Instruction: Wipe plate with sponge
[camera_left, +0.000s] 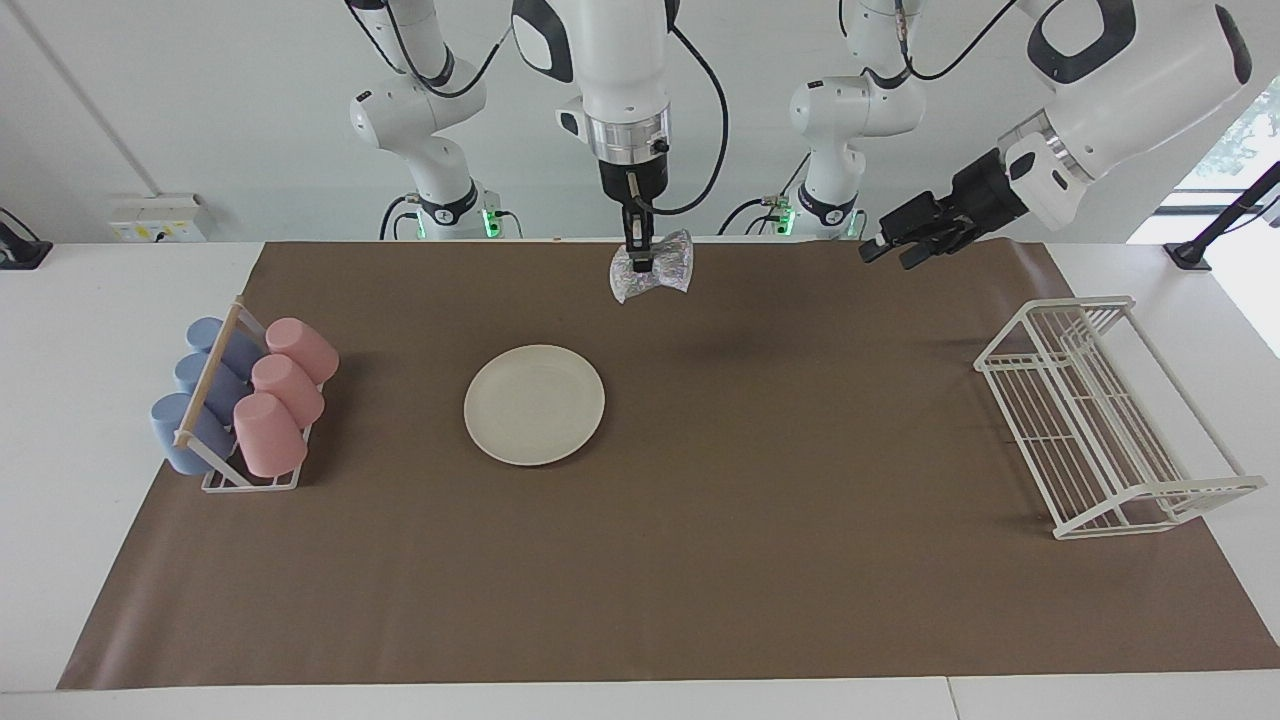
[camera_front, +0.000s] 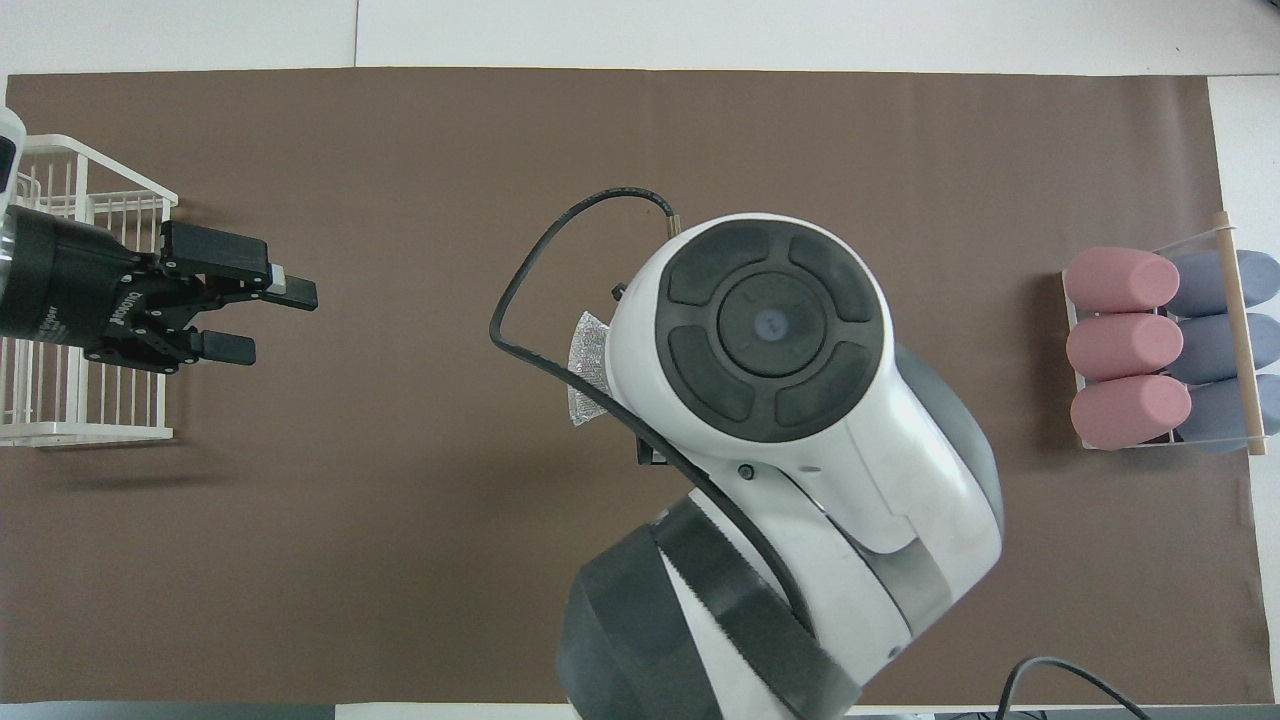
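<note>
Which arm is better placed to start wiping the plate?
Right. The right gripper already holds the sponge up near the plate; the left gripper is moving, open, over the table's left-arm end.

Matt cream plate (camera_left: 534, 404), glittery speckled mesh sponge (camera_left: 652, 266), white wire rack (camera_left: 1100, 415), matt brown paper-like table cover (camera_left: 700, 560).

Lighting: bright, even, diffuse; soft shadows lay on the mat (camera_left: 700, 500) beside the rack (camera_left: 1100, 420). Both views sharp; no glare.
</note>
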